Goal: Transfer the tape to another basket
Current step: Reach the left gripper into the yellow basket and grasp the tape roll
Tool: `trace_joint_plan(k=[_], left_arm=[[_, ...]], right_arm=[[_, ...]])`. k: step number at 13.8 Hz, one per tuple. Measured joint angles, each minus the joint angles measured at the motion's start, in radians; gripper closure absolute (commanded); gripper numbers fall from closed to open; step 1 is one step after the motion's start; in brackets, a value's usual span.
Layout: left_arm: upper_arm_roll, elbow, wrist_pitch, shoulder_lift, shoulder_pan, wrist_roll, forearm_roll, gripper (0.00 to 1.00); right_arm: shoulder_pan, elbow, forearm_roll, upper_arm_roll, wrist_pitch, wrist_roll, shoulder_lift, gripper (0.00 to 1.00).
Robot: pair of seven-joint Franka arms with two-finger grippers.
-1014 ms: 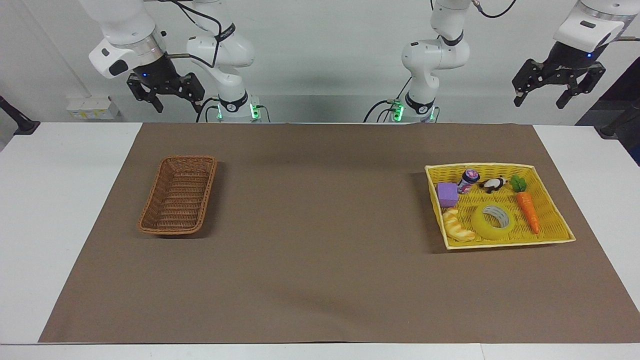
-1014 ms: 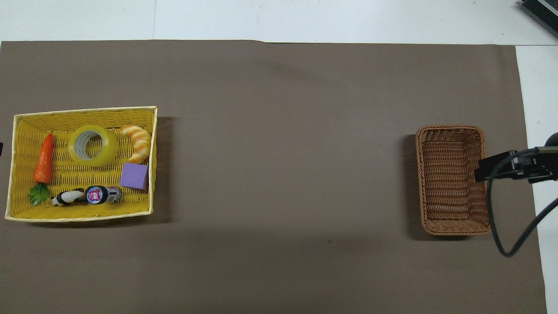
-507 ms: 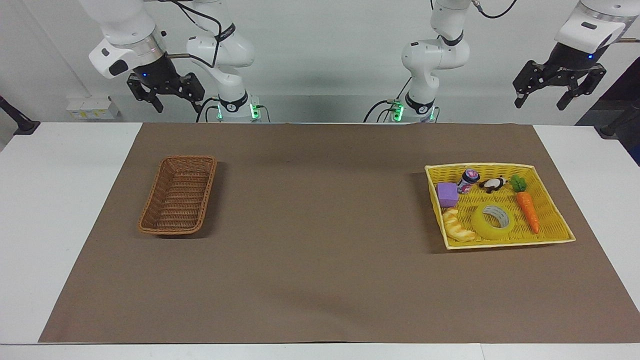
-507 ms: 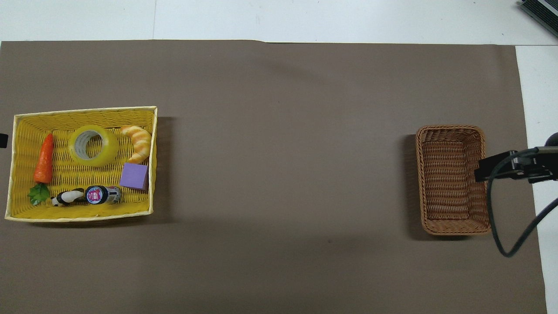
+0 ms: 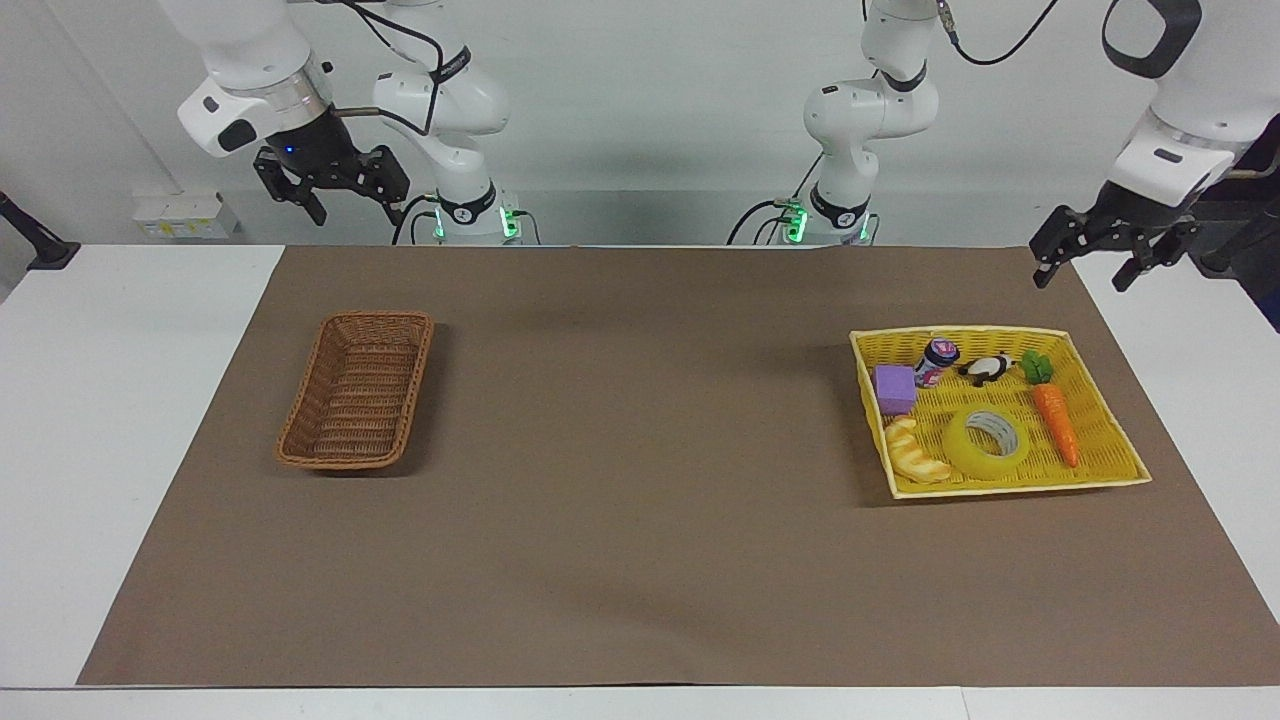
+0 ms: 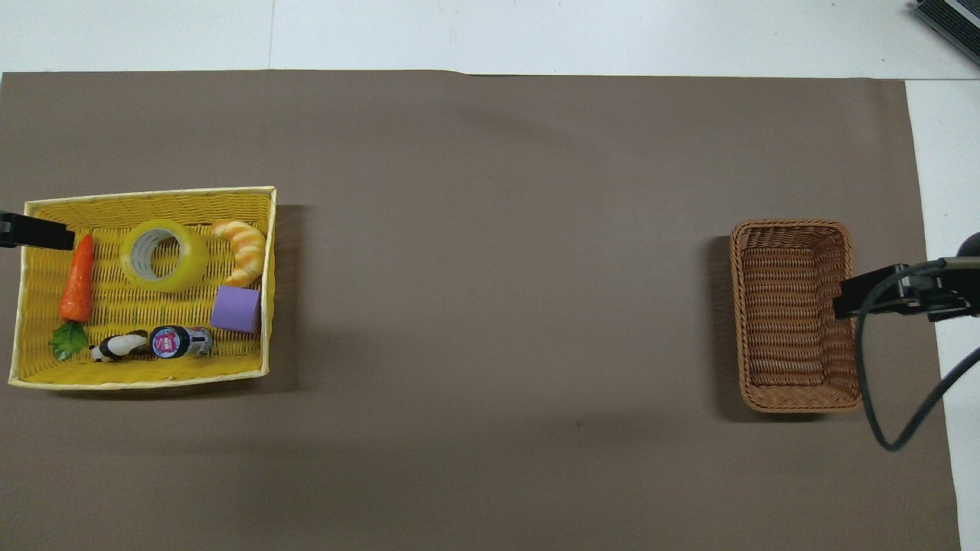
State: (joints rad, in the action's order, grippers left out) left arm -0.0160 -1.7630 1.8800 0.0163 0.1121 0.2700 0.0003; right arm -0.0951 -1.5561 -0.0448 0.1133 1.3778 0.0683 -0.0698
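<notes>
Lowering left gripper point(image 5: 1090, 268), apparently open, tape point(image 5: 985, 438) unmoved

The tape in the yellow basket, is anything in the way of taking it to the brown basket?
Nothing visible: only the croissant, the yellow basket's rim and bare brown mat lie between the tape and the brown basket, which holds nothing.

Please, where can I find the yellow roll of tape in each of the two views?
Facing view: the tape lies in the yellow basket, between the croissant and the carrot.
Overhead view: the tape lies in the same basket, at the picture's left edge.
Shared landmark: the purple block.
</notes>
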Motion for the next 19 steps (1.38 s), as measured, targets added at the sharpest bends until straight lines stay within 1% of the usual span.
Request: trace_joint_plan(k=[1,3,6,11,15,19], left_arm=[[0.000,-0.056,0.073,0.015,0.006,0.011,-0.001,0.00],[0.001,-0.113,0.146,0.056,0.016,0.027,-0.006,0.00],[0.001,-0.122,0.211,0.125,0.034,0.040,-0.046,0.00],[0.002,-0.123,0.307,0.219,0.058,0.054,-0.054,0.00],[0.003,-0.128,0.343,0.263,0.067,0.054,-0.055,0.00],[0.004,-0.166,0.391,0.288,0.067,0.054,-0.055,0.00]], right_arm=[[0.000,0.000,0.000,0.000,0.000,0.000,0.000,0.00],[0.000,0.000,0.000,0.000,0.000,0.000,0.000,0.00],[0.000,0.000,-0.001,0.000,0.000,0.000,0.000,0.00],[0.000,0.000,-0.002,0.000,0.000,0.000,0.000,0.00],[0.000,0.000,-0.004,0.000,0.000,0.000,0.000,0.00],[0.000,0.000,-0.006,0.000,0.000,0.000,0.000,0.00]])
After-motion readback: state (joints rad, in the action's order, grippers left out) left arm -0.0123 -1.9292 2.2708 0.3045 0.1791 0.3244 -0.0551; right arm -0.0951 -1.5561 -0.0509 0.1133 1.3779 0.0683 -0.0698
